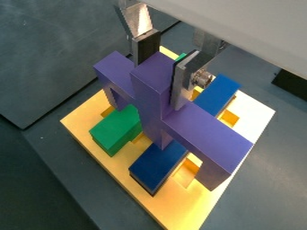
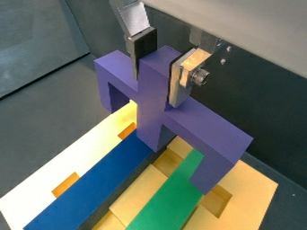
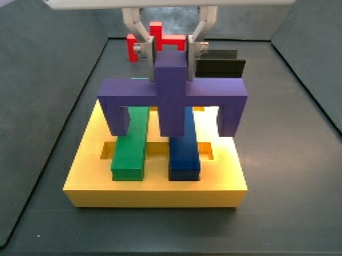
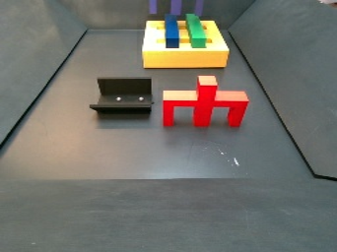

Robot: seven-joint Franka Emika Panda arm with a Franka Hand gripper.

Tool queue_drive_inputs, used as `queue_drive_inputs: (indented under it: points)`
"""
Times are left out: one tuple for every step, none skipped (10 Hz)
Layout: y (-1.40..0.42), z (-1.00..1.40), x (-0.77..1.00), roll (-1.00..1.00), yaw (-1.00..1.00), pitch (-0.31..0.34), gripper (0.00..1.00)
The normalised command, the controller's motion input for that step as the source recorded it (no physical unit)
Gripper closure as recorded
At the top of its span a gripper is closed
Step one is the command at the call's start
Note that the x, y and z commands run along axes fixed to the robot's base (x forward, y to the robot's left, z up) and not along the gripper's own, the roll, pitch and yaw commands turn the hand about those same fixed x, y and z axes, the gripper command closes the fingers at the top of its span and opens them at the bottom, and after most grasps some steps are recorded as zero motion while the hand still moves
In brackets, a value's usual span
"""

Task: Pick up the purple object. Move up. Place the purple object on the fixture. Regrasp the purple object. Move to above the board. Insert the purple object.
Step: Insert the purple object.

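— Where is the purple object?

— Over the board, crossbar level, legs and long post pointing down, the gripper clamping its post from both sides. The post hangs above the green bar and blue bar.

— And the board?

— A thick yellow slab, both bars lying side by side in its slots.

— The fixture?

— Black, low-walled, empty — on the floor, well apart from the board.

Dark floor bears the board, fixture and red forked piece; tool above the board
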Motion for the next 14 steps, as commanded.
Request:
queue_drive_inputs:
  points:
    - [0.0, -0.02, -0.28, 0.06, 0.01, -0.094, 1.0]
    - [0.0, -0.09, -0.15, 0.0, 0.07, -0.091, 1.0]
    - [0.0, -0.19, -0.12, 0.0, 0.08, -0.09, 1.0]
    - [0.0, -0.2, -0.09, -0.04, 0.17, -0.14, 1.0]
    - [0.0, -0.21, 0.0, -0.05, 0.25, -0.14, 1.0]
    - [0.0, -0.17, 0.0, -0.05, 0.25, -0.124, 1.0]
    - [0.0, -0.13, 0.0, -0.04, 0.22, -0.103, 1.0]
    - [0.0, -0.15, 0.0, 0.0, 0.21, -0.063, 1.0]
    - [0.0, -0.15, 0.0, 0.02, 0.22, -0.033, 1.0]
    - [0.0, -0.01, -0.09, 0.0, 0.11, -0.013, 1.0]
    - [0.0, 0.0, -0.15, 0.0, 0.06, -0.011, 1.0]
    - [0.0, 0.0, -0.1, 0.0, 0.03, -0.036, 1.0]
    - [0.0, -0.03, -0.07, 0.0, 0.0, -0.053, 1.0]
    - [0.0, -0.06, 0.0, 0.0, 0.0, -0.017, 1.0]
